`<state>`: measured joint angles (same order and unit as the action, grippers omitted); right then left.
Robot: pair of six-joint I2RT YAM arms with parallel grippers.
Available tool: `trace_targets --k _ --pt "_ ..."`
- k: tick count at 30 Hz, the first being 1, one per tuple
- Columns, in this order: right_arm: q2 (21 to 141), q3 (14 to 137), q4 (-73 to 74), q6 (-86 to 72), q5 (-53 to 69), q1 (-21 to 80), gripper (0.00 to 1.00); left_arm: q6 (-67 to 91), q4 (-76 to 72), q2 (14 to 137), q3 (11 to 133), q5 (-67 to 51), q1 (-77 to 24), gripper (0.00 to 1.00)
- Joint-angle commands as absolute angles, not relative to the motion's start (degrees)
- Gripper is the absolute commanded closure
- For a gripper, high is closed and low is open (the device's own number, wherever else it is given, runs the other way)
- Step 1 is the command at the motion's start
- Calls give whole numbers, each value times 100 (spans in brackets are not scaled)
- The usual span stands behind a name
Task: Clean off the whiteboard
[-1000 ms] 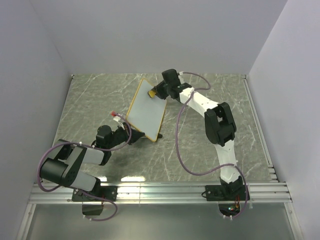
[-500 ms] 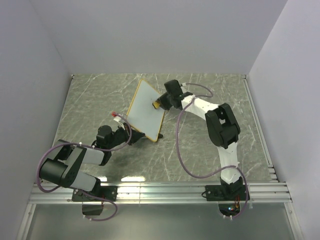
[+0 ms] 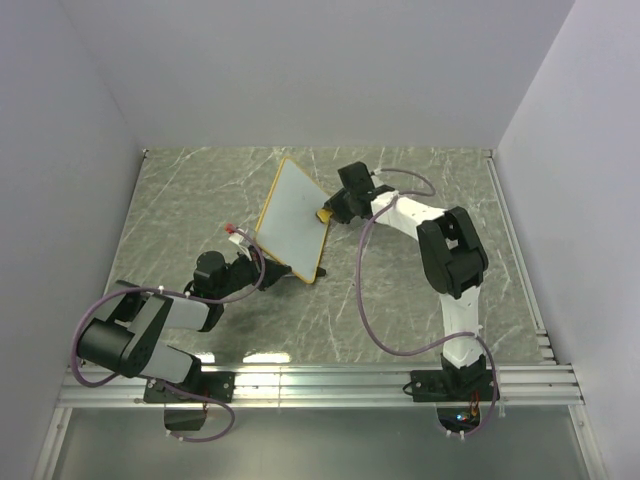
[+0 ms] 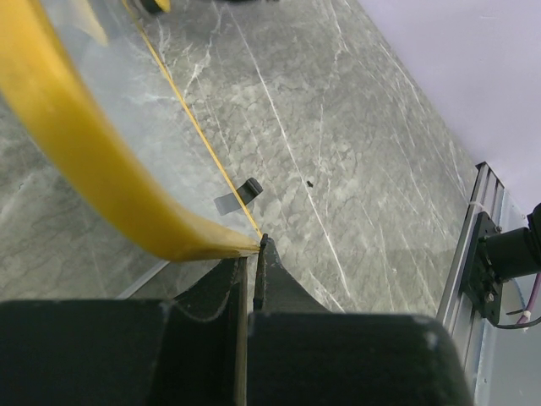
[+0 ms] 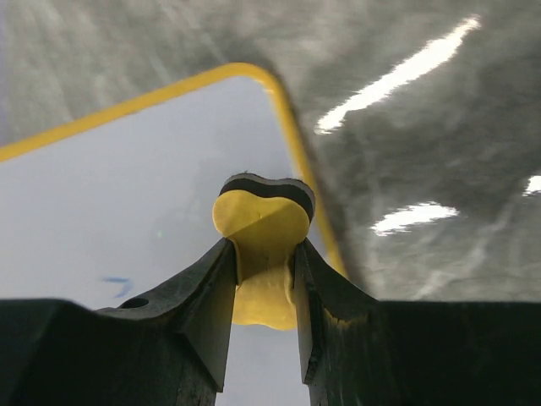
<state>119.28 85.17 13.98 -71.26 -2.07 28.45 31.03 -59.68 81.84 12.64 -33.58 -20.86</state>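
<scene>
The whiteboard [image 3: 290, 215] stands tilted on the table [image 3: 180, 190], face toward the right arm [image 3: 440, 250], long axis seemingly running near to far; from above, my right pincer [image 3: 329, 213] has dragged the eraser [image 3: 324, 215] from the far edge to the right rim, one stroke done. Left wrist: my left pincer [image 4: 252, 254] clamps the near corner of the frame [image 4: 84, 152]. Right wrist: eraser pinched, a faint blue mark [image 5: 114, 283] left to wipe.

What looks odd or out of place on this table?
The yellow-framed white rectangular board seems tilted up rather than flat, its near corner pinched in the left pincer. A small blue mark shows on it near the yellow bone-shaped eraser in the right pincer.
</scene>
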Motion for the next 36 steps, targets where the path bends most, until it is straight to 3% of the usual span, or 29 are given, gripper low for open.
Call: trace_targets --k 1,13,30,36 --pt "11917 9148 1397 -7119 -229 2839 100 2830 -5748 8165 1301 -3691 -2250 100" --pt "12744 10969 1793 -7392 -114 2979 100 2760 -5634 8095 1292 -3621 -2303 100" --pt "12226 9018 1389 -7251 -334 3041 100 2681 -5502 8033 1283 -3524 -2426 100" --pt "12164 9227 1353 -7304 -290 3129 100 2707 -5572 8112 1274 -3525 -2443 100"
